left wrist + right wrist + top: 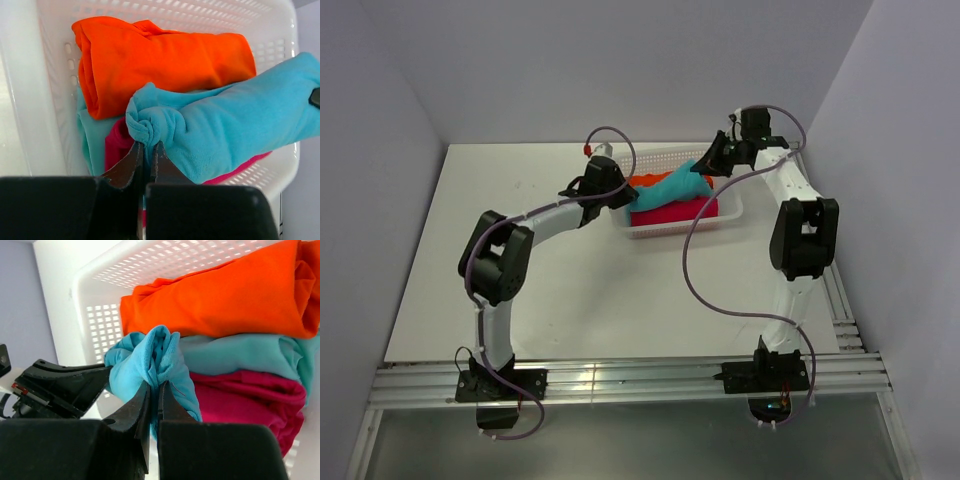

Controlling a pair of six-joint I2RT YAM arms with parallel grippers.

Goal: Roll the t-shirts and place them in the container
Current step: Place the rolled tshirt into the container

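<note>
From above, a white plastic mesh basket (665,231) sits between the two grippers. A rolled, soft teal t-shirt (670,188) lies slanted across the basket's top. The left gripper (618,197) is at the basket's left wall and the right gripper (713,160) at its far right corner.

In the left wrist view, the left jaws are pinched together on a twisted fold at the roll's end. Inside the basket lie a rolled orange t-shirt (165,60), a pale aqua t-shirt (90,135) and a magenta t-shirt (117,142).

In the right wrist view, the right jaws clamp the roll's other end above the basket's contents.

This shirt looks fully rolled, so the step in hand is probably stowing it. The next move calls for lowering both ends evenly into the basket, then letting go.
</note>
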